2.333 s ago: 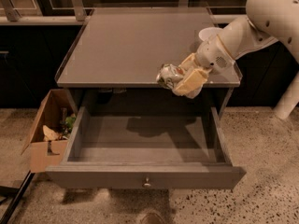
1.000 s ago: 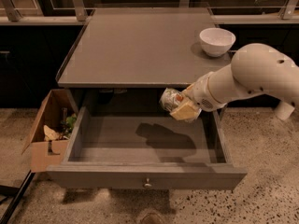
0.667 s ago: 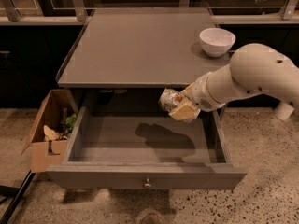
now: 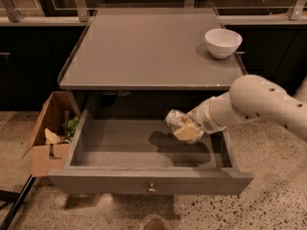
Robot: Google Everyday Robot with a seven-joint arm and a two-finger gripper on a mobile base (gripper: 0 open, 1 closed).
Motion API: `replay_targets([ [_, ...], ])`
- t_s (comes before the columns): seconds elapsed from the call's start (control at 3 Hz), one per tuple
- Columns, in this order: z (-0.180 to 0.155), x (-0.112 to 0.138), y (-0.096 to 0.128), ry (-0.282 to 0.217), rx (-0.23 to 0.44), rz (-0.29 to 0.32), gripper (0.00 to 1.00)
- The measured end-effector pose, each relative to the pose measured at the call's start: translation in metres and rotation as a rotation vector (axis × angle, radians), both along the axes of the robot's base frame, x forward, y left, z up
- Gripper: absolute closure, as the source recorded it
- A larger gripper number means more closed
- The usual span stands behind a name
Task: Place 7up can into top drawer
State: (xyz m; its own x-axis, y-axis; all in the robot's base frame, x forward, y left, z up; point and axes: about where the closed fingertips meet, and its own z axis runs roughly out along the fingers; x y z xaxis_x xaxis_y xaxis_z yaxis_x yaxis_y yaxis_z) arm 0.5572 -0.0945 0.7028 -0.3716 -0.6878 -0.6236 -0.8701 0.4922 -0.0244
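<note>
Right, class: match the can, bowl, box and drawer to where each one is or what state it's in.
1. can
2. bowl
3. box
4. drawer

A. on the floor, left of the drawer
B. pulled open
C. held in the gripper, above the drawer's right side
D. on the table, right rear corner

Pairs: 1-C, 2-D, 3-A, 4-B.

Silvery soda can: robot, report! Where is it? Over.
Gripper shut on silvery-white 7up can. Can hovering over open wide grey top drawer, right side. Nothing in the way beneath.
</note>
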Motion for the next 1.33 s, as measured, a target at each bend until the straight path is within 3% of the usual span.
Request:
replay_targets([
  [0.67, -0.07, -0.006, 0.006, 0.082, 0.037, -0.026, 1.0],
  [1.0, -0.1, -0.001, 0.012, 0.144, 0.037, 0.0, 0.84],
  [1.33, -0.104, -0.001, 0.014, 0.154, 0.038, 0.005, 0.61],
])
